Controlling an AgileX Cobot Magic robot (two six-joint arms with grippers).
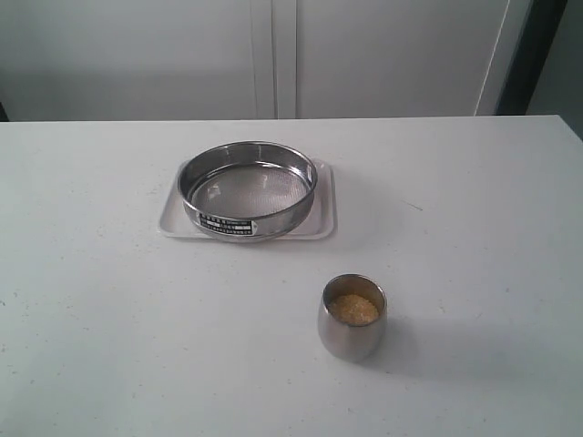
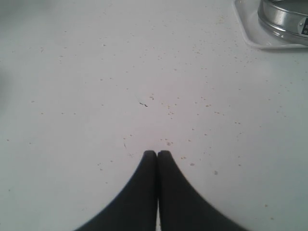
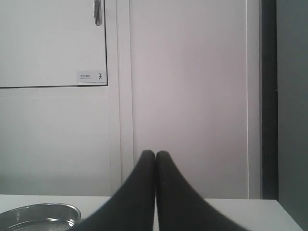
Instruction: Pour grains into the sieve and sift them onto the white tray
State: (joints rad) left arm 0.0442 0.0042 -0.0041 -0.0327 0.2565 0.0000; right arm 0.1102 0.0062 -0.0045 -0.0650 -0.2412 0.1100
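Grains (image 1: 353, 309) sit in a steel cup (image 1: 352, 339) near the sieve (image 1: 249, 189) on the white tray (image 1: 324, 215), while the left claw (image 2: 157, 153) and right claw (image 3: 155, 153) stay out of it, clenched empty.

The sieve (image 1: 248, 191) is silver steel with a fine grey mesh and a black label (image 1: 227, 224) printed in white; the tray (image 1: 325, 208) is plain white; the cup (image 1: 351, 339) is dull silver, and the grains (image 1: 353, 309) are golden-yellow. The surface (image 1: 109, 300) is white, freckled with tiny dark specks; the left fingers (image 2: 139, 197) and right fingers (image 3: 139, 197) are matt black; the cabinet doors (image 1: 383, 55) are pale grey-white, with a dark strip (image 1: 539, 55) at one side.
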